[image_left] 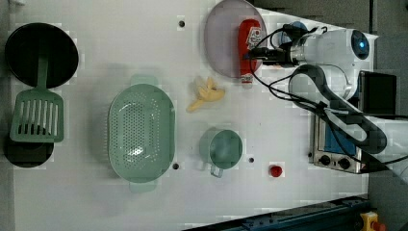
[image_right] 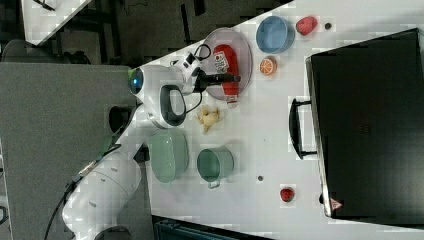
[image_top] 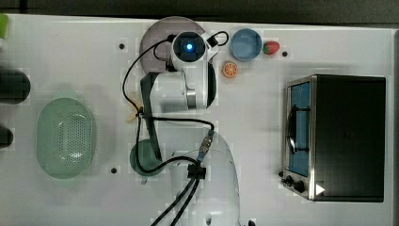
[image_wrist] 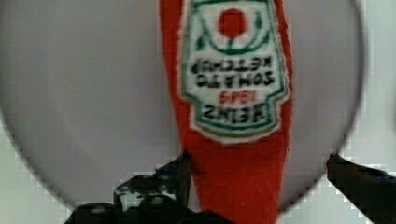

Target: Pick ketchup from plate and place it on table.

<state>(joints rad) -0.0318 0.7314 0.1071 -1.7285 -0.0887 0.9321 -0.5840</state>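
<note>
Both gripper (image_wrist: pixel 256 172) fingers straddle the ketchup (image_wrist: pixel 236 93).

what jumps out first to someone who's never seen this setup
The red ketchup bottle lies flat across the pale plate, its cap end poking over the rim in the left view. The white arm hangs right over it, the gripper open with its dark fingers on either side of the bottle. After that, the black toaster oven on the top view's right.

A green basket (image_left: pixel 140 131), green cup (image_left: pixel 221 149), banana (image_left: pixel 206 94), spatula (image_left: pixel 37 113) and toaster oven (image_top: pixel 336 137).
</note>
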